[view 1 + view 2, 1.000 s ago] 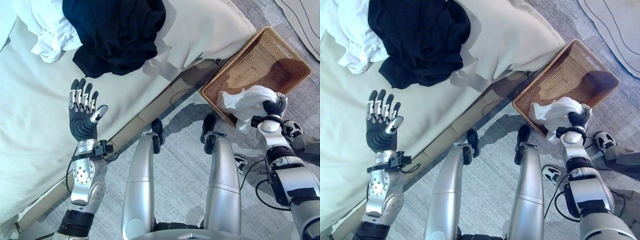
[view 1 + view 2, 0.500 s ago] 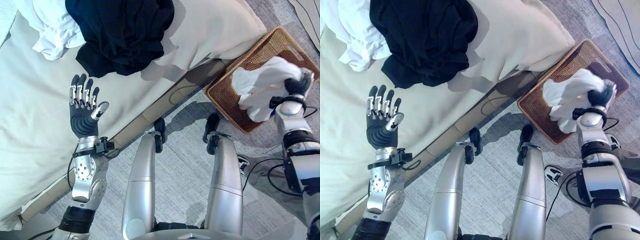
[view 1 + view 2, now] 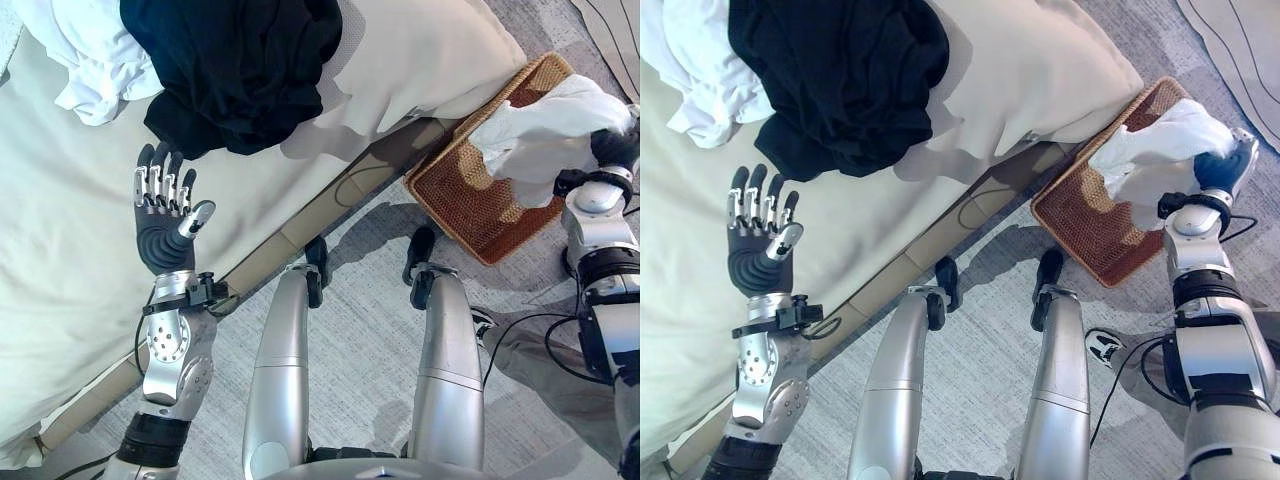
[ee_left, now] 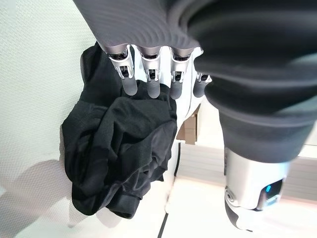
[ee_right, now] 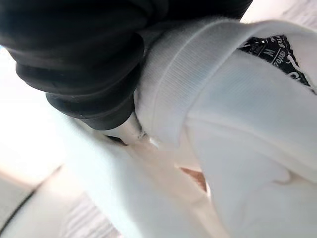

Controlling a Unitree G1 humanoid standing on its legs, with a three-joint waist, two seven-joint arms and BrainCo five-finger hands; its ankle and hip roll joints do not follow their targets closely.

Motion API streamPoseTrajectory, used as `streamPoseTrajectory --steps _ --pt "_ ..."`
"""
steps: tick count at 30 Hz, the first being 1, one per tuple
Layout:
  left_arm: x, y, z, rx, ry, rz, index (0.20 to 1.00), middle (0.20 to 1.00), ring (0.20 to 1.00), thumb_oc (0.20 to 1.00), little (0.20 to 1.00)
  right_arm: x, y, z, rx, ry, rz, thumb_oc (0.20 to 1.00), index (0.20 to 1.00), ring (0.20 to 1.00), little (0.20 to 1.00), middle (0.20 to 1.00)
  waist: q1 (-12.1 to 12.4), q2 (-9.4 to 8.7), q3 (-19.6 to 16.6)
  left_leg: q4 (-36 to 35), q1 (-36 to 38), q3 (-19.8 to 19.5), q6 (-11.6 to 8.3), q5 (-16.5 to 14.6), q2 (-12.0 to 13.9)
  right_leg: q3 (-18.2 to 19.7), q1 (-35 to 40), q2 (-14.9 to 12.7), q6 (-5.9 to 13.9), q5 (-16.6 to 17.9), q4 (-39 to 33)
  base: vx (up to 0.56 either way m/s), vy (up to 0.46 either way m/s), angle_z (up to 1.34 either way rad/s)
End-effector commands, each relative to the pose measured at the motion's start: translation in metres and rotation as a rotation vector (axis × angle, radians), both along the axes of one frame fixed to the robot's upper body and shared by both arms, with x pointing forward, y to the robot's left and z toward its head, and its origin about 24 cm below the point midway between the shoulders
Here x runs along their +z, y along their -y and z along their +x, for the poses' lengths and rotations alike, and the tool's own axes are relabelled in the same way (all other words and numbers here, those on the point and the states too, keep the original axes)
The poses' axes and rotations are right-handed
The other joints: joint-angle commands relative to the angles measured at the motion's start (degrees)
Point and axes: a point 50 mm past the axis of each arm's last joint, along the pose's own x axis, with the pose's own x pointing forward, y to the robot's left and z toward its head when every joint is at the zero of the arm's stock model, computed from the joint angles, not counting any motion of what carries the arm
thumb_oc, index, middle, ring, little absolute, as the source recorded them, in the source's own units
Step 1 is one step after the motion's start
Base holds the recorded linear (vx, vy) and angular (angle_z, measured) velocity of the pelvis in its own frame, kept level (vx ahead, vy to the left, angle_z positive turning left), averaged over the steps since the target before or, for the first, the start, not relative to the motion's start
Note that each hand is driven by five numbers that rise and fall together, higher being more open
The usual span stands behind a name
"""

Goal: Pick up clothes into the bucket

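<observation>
My left hand (image 3: 166, 225) hangs open above the near side of the bed (image 3: 60, 270), fingers straight, holding nothing. My right hand (image 3: 1223, 168) is closed round a white garment (image 3: 1165, 140), which hangs over the wicker basket (image 3: 1080, 215) on the floor to the right. To do this well I should lower it well inside the rim before letting go. Farther off on the bed lie black clothes (image 3: 240, 65) and a white cloth (image 3: 95, 60).

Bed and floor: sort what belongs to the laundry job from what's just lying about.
Job:
white garment, gripped by right hand
wicker basket
black garment
white clothes
left hand, open above the bed

Lying about:
bed
pillow
rug
</observation>
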Motion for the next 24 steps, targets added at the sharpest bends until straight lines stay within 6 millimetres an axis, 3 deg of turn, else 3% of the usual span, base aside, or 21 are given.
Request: streamPoseTrajectory --steps 1,5,6,7,8,17,24 --pt "0.002 -0.004 -0.014 0.021 0.052 -0.009 1.000 1.000 1.000 1.000 1.000 -0.053 0.002 -0.010 -0.046 -0.152 0.050 0.200 0.200 0.200 0.200 0.200 0.18 0.70 -8.52 -3.05 -3.76 -1.72 -0.51 3.34 0.26 0.20 0.45 -0.77 2.89 2.73 -4.66 0.00 0.000 0.00" --pt "0.004 -0.005 -0.013 0.024 0.059 -0.001 1.000 1.000 1.000 1.000 1.000 -0.068 -0.001 -0.011 -0.022 -0.217 0.083 0.200 0.200 0.200 0.200 0.200 0.55 1.01 -8.61 -2.74 -4.17 -1.88 -0.45 3.38 0.11 0.18 0.10 -0.88 2.83 2.57 -4.24 0.00 0.000 0.00" --pt "0.004 -0.006 -0.012 0.023 0.058 0.001 1.000 1.000 1.000 1.000 1.000 -0.070 -0.001 -0.011 -0.025 -0.238 0.082 0.507 0.507 0.507 0.507 0.507 0.74 1.11 -8.72 -2.57 -4.32 -1.94 -0.44 3.34 0.15 0.23 -0.16 -0.87 2.84 2.50 -3.88 0.00 0.000 0.00" --pt "0.004 -0.006 -0.012 0.023 0.059 0.001 1.000 1.000 1.000 1.000 1.000 -0.070 -0.001 -0.011 -0.025 -0.237 0.082 0.507 0.507 0.507 0.507 0.507 0.74 1.11 -8.72 -2.56 -4.34 -1.94 -0.44 3.33 0.15 0.23 -0.17 -0.87 2.84 2.50 -3.88 0.00 0.000 0.00" --pt "0.004 -0.006 -0.013 0.027 0.059 0.000 1.000 1.000 1.000 1.000 1.000 -0.070 0.000 -0.011 -0.038 -0.238 0.092 1.000 1.000 1.000 1.000 1.000 0.92 1.20 -8.80 -2.58 -4.35 -1.91 -0.44 3.35 0.14 0.22 -0.22 -1.02 2.83 2.53 -3.88 0.00 0.000 0.00" --pt "0.009 -0.005 -0.012 0.033 0.078 0.007 1.000 1.000 1.000 1.000 1.000 -0.068 0.002 -0.013 -0.068 -0.204 0.118 1.000 1.000 1.000 1.000 1.000 0.93 1.02 -9.11 -3.98 -3.41 -1.99 -0.48 3.97 0.15 -0.16 0.85 -1.21 2.99 3.00 -5.11 0.00 -0.001 0.00" --pt "0.007 -0.005 -0.007 0.025 0.073 0.005 1.000 1.000 1.000 1.000 1.000 -0.069 0.005 -0.015 -0.083 -0.169 0.158 1.000 1.000 1.000 1.000 1.000 0.27 -0.05 -9.73 -10.68 1.64 -1.99 -1.10 6.02 0.92 -1.56 5.90 -1.14 3.62 4.93 -11.51 0.00 -0.005 0.01"
